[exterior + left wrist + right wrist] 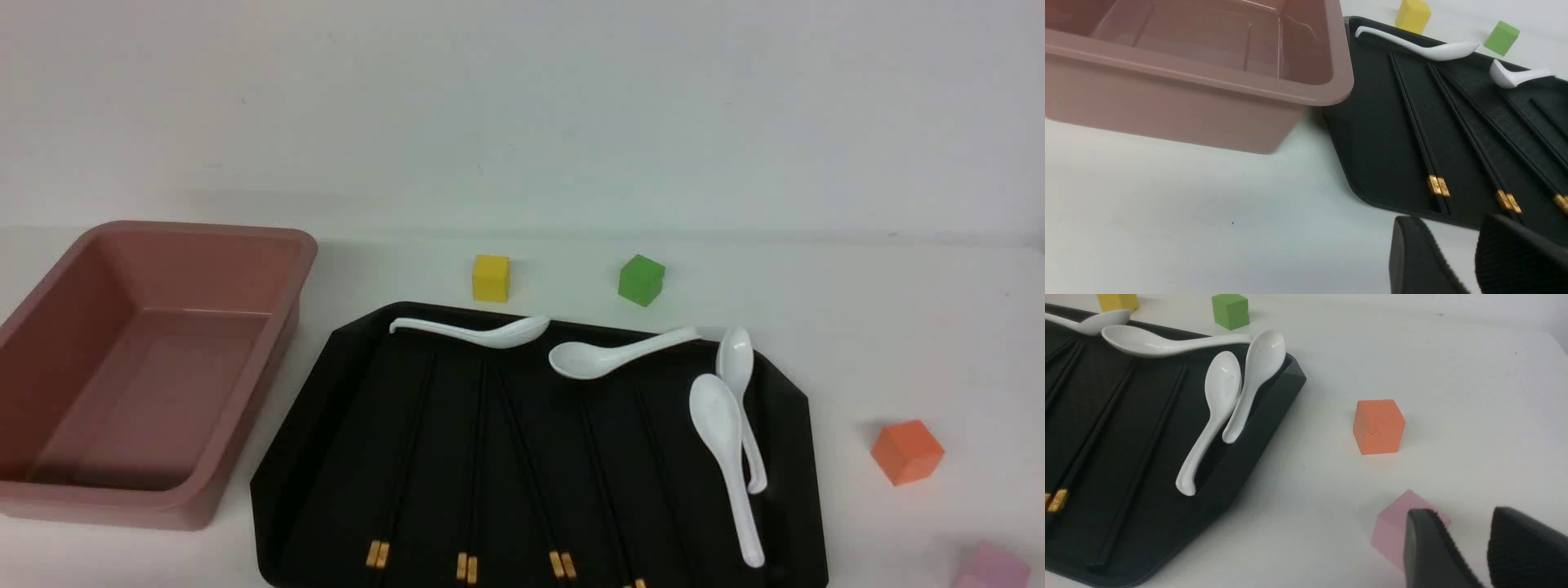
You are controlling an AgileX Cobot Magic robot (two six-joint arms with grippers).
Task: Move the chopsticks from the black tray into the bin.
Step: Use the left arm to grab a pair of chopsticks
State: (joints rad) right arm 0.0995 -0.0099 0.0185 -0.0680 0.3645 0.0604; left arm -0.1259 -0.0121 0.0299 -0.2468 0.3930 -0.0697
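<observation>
The chopsticks (472,490) lie in fanned pairs on the tray (326,482), lower centre of the front view, their gold ends likely nearest the arms for easy picking. The bin (122,502) waits empty at left. The left gripper (1457,261) and right gripper (1470,555) both stand parted, holding nothing.

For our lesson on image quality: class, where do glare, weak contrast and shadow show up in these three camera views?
Front view: chopsticks almost vanish against the black tray, low contrast. Left wrist view: bright glare streaks on the bin inner wall. Right wrist view: soft shadow beside the orange cube.
</observation>
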